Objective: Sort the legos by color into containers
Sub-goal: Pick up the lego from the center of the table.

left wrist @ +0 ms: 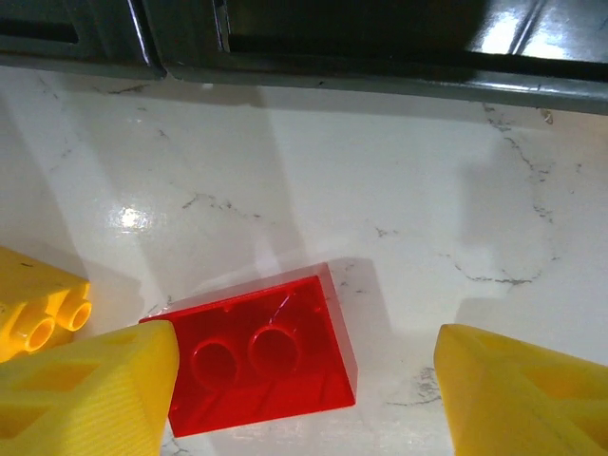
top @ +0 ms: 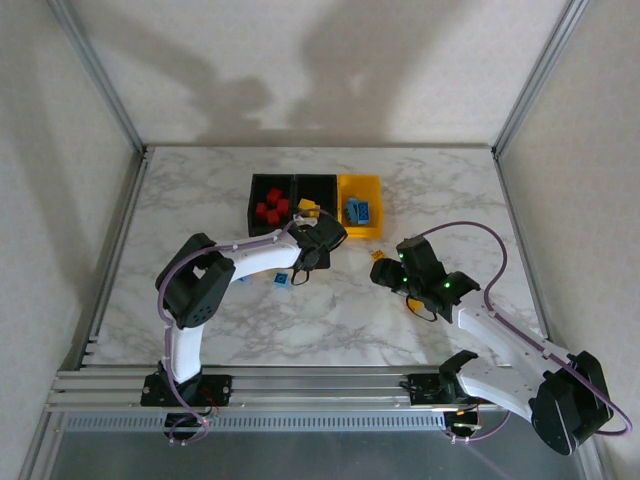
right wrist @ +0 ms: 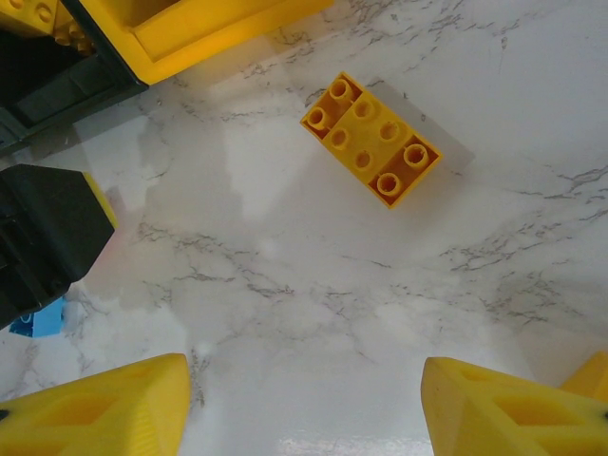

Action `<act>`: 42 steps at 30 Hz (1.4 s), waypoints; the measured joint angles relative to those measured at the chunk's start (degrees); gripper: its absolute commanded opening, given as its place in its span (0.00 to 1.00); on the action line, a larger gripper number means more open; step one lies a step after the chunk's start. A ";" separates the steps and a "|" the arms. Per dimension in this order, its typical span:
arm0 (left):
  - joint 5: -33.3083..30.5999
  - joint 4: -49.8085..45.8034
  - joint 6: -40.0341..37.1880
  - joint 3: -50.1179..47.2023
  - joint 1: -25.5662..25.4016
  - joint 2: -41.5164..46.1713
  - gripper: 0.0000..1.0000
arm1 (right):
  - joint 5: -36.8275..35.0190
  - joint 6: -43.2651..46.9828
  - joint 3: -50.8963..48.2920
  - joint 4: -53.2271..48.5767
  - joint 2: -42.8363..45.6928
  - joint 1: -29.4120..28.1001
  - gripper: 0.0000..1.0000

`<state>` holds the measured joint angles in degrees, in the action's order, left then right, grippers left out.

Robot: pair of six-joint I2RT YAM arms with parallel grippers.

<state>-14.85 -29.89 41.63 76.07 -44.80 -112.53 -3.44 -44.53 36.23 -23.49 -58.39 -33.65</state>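
While the red lego (left wrist: 261,351) is lying skewed on the marble surface (left wrist: 399,190), just short of the black containers' wall (left wrist: 380,66), you are straddling it with the left tool (left wrist: 306,380). Its jaws are standing wide and gripping nothing. One finger (left wrist: 85,399) is sitting right against the brick's edge and the other finger (left wrist: 522,389) is standing well clear.

That offset is creating your first risk: closing from here is likely to be shoving the brick sideways or twisting it out of the pinch. A small yellow lego (left wrist: 38,304) is also lying just beside the near finger (close enough to be swept along or wedged in).

From above, red pieces (top: 270,210) are sitting in the left black container (top: 252,190). A yellow piece (top: 307,207) is showing in the middle black container (top: 325,183). Blue pieces (top: 358,210) are filling the yellow container (top: 375,185), so its colour is inviting a wrong drop of yellow.

Your right tool (right wrist: 304,399) is hovering wide and empty over bare marble, with a long yellow lego (right wrist: 370,141) lying ahead of it, near the yellow container's corner. The left arm's dark body (right wrist: 47,237) is crowding the edge of the right wrist view. If both arms are heading for the row together, they are risking a knock.
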 measured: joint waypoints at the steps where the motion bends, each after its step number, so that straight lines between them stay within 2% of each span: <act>1: -0.02 0.00 0.00 0.00 -0.02 0.00 0.72 | 0.00 0.00 0.00 0.09 0.00 0.00 0.65; 13: -2.60 -1.75 0.02 -0.04 -0.61 2.58 0.71 | 0.02 -0.02 -0.04 0.20 -0.15 0.00 0.65; 19: -3.06 -1.73 0.48 -1.36 -0.61 4.83 0.74 | 0.02 -0.02 -0.09 0.35 -0.28 0.00 0.65; 30: -2.95 -0.85 2.60 -3.34 -0.61 1.18 0.75 | 0.00 -0.04 -0.48 0.13 0.57 0.00 0.65; 33: -2.95 -0.61 2.82 -2.84 -0.55 -0.90 0.70 | -0.02 -0.04 -0.79 -0.13 1.29 0.00 0.65; 39: -3.02 -0.13 2.86 -0.70 -0.37 -1.97 0.49 | -0.28 -0.04 -0.90 -0.35 2.03 0.00 0.65; 42: -3.21 -0.15 2.54 -0.48 -0.37 -1.97 0.47 | -0.52 -0.04 -0.96 -0.37 2.05 0.00 0.65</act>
<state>-18.06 -30.04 44.16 75.59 -45.17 -114.50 -3.97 -44.58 35.27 -23.86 -56.34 -33.65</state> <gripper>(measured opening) 0.486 0.652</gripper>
